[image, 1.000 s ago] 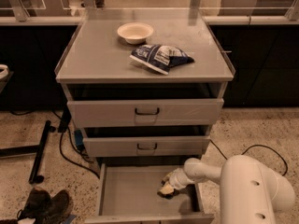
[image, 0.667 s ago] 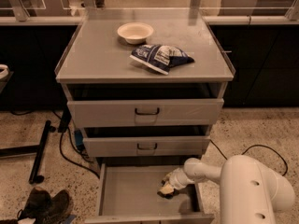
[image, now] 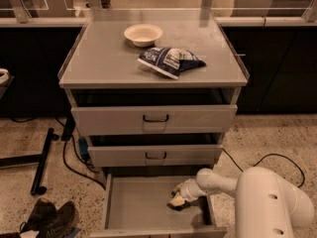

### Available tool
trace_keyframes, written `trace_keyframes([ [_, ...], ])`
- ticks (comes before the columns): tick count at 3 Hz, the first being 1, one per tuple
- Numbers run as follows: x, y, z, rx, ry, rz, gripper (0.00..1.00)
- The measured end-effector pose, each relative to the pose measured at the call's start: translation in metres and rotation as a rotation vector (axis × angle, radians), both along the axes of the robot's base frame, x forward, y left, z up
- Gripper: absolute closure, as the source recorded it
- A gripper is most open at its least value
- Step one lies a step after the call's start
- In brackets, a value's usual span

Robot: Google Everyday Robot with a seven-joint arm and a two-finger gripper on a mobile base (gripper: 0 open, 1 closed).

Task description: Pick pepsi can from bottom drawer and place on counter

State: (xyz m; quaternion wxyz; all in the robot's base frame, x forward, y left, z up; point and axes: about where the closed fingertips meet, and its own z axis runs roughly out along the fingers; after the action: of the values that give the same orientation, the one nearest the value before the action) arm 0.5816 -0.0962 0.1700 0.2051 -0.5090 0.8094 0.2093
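Gripper (image: 176,201) sits low in the bottom drawer (image: 133,207), over the right-hand part of its floor, reaching in from the right; it is shut, but cannot tell whether it is holding anything. Pepsi can not made out separately: only a dark patch at the gripper's fingertips, judged the likely can, so its long axis is unreadable. Bench (image: 99,58) lies directly above, past two part-open drawers, so the lift is judged to need an outward pull first; bowl (image: 143,34) rear centre, snack bag (image: 171,61) mid-right, bare grey surface at left.
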Motion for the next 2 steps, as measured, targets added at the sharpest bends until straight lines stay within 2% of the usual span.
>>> trace_keyframes([
  [1, -0.006, -0.003, 0.019, -0.005, -0.01, 0.001, 1.0],
  [2, 0.0, -0.028, 0.084, -0.04, -0.092, -0.068, 1.0],
])
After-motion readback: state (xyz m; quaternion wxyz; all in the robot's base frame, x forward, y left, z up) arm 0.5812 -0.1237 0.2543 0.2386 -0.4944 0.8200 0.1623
